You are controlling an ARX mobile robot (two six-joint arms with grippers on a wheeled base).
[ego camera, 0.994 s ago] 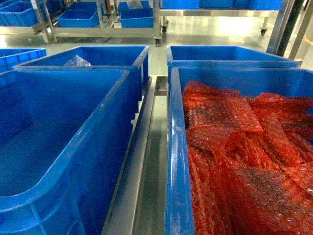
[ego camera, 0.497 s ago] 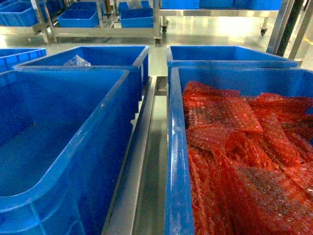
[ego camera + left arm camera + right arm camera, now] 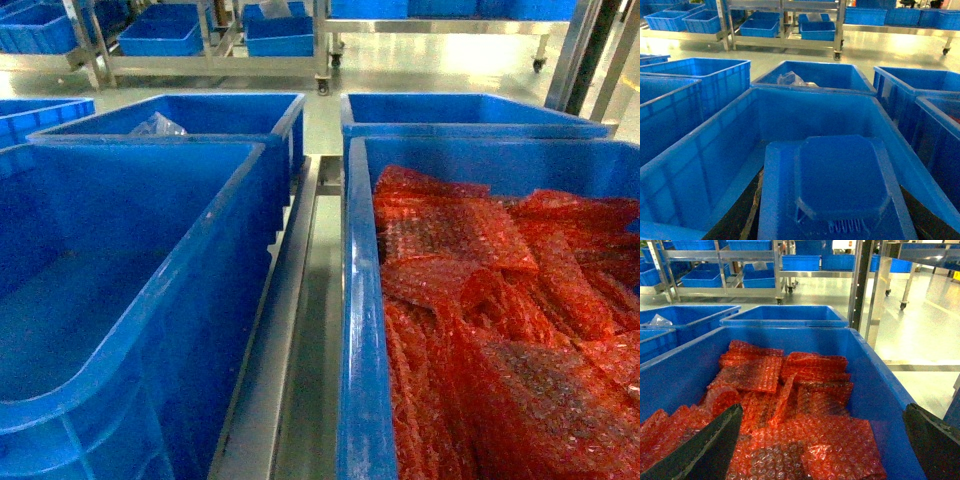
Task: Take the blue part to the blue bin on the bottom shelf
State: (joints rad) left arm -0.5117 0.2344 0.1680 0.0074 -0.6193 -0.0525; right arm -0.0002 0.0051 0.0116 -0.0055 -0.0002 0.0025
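Blue plastic fills the left of the head view: a big empty bin [image 3: 215,300], and nothing in it has moved over the last second. Even the far rack at the top edge has not drifted, so the robot seems to be standing still and the task looks no further along.

In the left wrist view the blue part [image 3: 840,185], a flat piece with a raised eight-sided top, sits low in the frame over that empty bin. The left hand [image 3: 837,215] appears clamped on it, dark fingers [image 3: 747,215] showing at either side. The part's lower edge is cut off.

Further back, a steel rack's bottom shelf [image 3: 785,42] carries small blue bins [image 3: 760,27]. Which one is meant I cannot tell, and the part is well apart from all of them.

Right of the steel rail [image 3: 300,330], another bin [image 3: 357,330] holds red bubble wrap [image 3: 480,300]. The right hand [image 3: 825,450] hangs above it, fingers wide apart and holding nothing.

Neither hand shows in the head view.
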